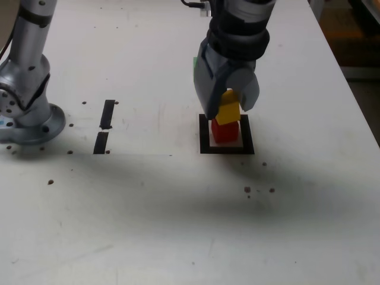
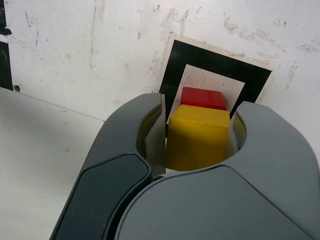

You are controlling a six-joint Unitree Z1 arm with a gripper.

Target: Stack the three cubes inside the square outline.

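- White table: surface scuffed and marked; it fills most of both views.
- Two short black tape strips and: lying end to end with a small gap between them, well apart from the pincer, toward the exterior view's left.
- Small dark specks: scattered on the table surface, one cluster near the pincer on the camera side, others around the tape strips.
- Dark floor area: visible past the table edge at the exterior view's right, well apart from the pincer; contents too blurred to identify.
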